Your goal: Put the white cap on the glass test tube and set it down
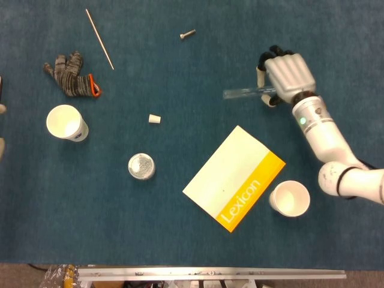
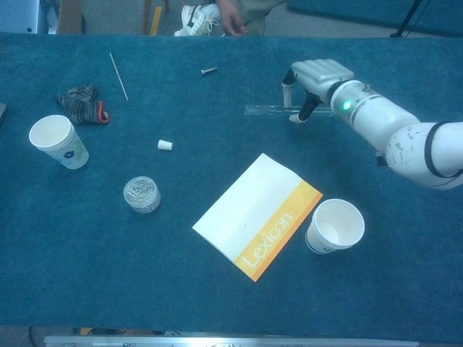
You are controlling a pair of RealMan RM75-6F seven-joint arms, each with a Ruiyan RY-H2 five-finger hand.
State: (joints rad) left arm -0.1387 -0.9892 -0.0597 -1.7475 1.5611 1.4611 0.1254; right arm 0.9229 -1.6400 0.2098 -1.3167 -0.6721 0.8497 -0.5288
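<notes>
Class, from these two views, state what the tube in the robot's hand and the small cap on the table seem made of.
Test tube: clear glass, apparently; the blue cloth shows through it. White cap: opaque, matte, probably plastic or rubber; too small to tell.
</notes>
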